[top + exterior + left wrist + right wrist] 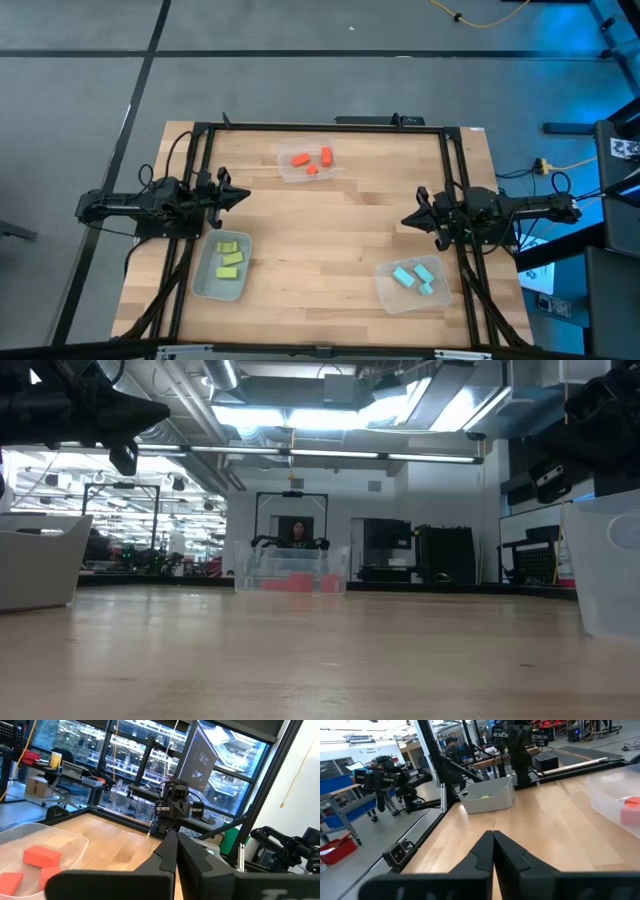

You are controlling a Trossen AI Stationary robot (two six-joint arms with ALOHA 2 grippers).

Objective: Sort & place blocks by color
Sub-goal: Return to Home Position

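Nine blocks are sitting sorted, orange blocks [312, 160] in the far bin [284, 172], green blocks [231, 257] in the left bin [205, 285], cyan blocks [416, 277] in the right bin [390, 298], so the left claw [243, 196] and right claw [408, 221] are hovering pinched shut and empty at the worktop's [320, 230] sides, seemingly parking.

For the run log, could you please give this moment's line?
left gripper shut; right gripper shut; orange blocks, green blocks, blue blocks binned separately
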